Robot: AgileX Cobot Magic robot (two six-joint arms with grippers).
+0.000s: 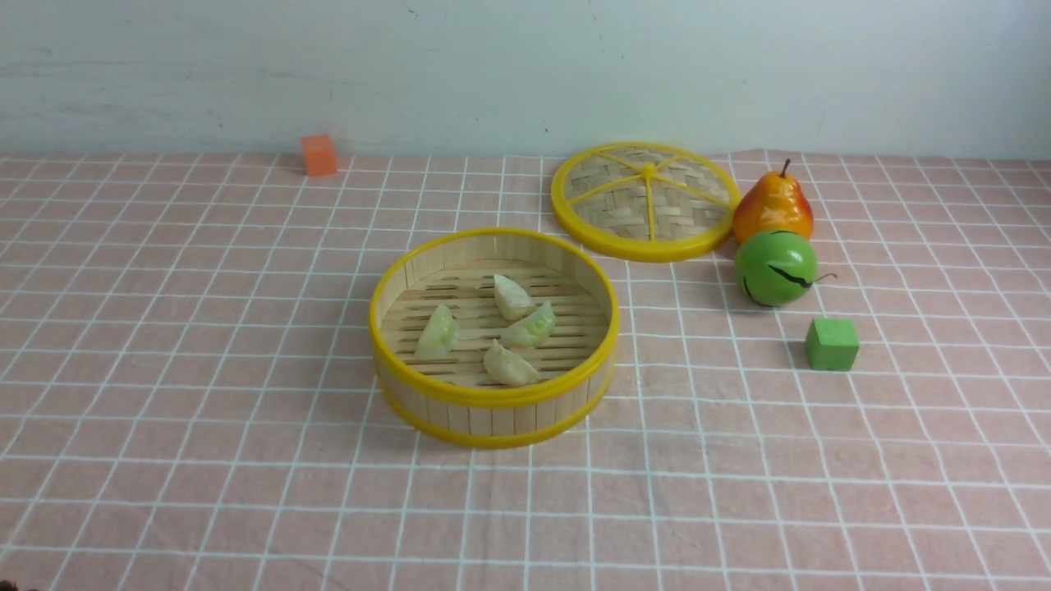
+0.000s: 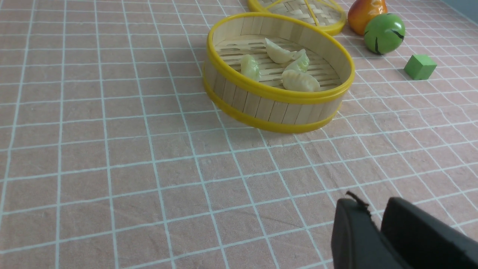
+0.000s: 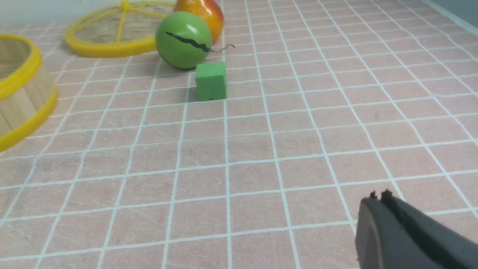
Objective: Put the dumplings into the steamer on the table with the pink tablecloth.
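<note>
The steamer (image 1: pixel 493 396) stands mid-table on the pink tablecloth (image 1: pixel 205 369). Inside it lie several dumplings: two pale green ones (image 1: pixel 438 332) (image 1: pixel 532 327) and two cream-white ones (image 1: pixel 512 297) (image 1: pixel 509 365). Neither gripper shows in the front view. In the left wrist view my left gripper (image 2: pixel 369 201) hovers over bare cloth, well short of the steamer (image 2: pixel 276 95), its fingers a small gap apart with nothing between them. In the right wrist view my right gripper (image 3: pixel 379 195) is shut and empty above the cloth, and the steamer wall (image 3: pixel 22 93) sits at that view's edge.
The woven yellow-rimmed lid (image 1: pixel 644 201) lies behind the steamer to its right. Next to the lid are a toy pear (image 1: pixel 772 205), a green ball-shaped fruit (image 1: pixel 776 267) and a green cube (image 1: pixel 832 344). An orange cube (image 1: pixel 318 154) sits at the back left by the wall.
</note>
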